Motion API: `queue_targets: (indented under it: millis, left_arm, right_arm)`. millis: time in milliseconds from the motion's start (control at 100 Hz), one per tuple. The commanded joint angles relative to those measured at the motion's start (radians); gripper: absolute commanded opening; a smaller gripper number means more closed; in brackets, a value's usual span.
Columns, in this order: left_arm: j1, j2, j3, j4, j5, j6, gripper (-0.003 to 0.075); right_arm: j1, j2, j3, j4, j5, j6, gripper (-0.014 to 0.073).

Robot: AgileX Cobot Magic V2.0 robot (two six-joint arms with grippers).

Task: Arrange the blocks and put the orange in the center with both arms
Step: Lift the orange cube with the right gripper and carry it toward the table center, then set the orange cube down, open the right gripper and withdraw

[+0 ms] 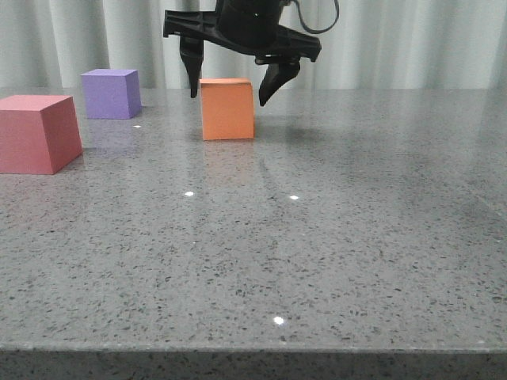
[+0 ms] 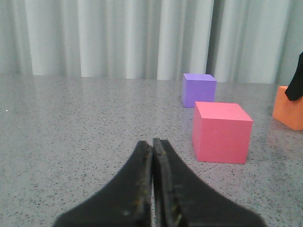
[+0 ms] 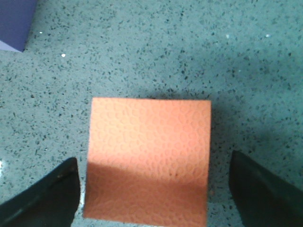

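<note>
1. Grey speckled stone table [image 1: 356,261], polished, with small light glints; pale pleated curtain [image 1: 412,39] behind the far edge
2. Three matte cubes with sharp edges and no marks: orange cube [image 1: 227,108], pink cube [image 1: 36,133], purple cube [image 1: 112,93]
3. Orange cube sits flat on the table near the middle of the far half; its top looks faintly pebbled in the right wrist view [image 3: 149,163]
4. Pink cube is at the left edge of the front view, nearer the camera; purple cube is behind it and a little right, apart from it, well left of orange
5. Right gripper [image 1: 233,79] is black, with pointed claw fingers spread wide, hanging over the orange cube; one tip on each side of its top, wider than the cube, gaps on both sides in the wrist view, not grasping
6. Left gripper [image 2: 152,156] is black, fingers pressed together with only a thin seam between them, holding nothing, low over bare table
7. From the left wrist, pink cube [image 2: 221,132] is close ahead, purple cube [image 2: 199,90] beyond it, orange cube [image 2: 289,111] cut by the frame edge
8. Wide bare table in front of and to the right of the orange cube; front table edge shows at the bottom of the front view
</note>
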Motion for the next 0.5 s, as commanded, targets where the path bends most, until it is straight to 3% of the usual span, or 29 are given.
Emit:
queue_targets:
  millis: [0,340,490]
  left_arm:
    - [0.001,-0.032,0.041,-0.006,-0.080,-0.002,-0.0019]
    - [0.001,-0.032,0.041,-0.006,-0.080,-0.002,-0.0019]
    - [0.001,-0.032,0.041,-0.006,-0.080,-0.002,-0.0019]
  right_arm:
    - [-0.006,-0.110,-0.031,-0.014,-0.059,-0.040,0.0638]
    - [-0.078,-0.280,-0.016,-0.012,0.003,-0.265,0.0638]
    - [-0.154,-0.369,0.072,-0.012,0.016,-0.316,0.0638]
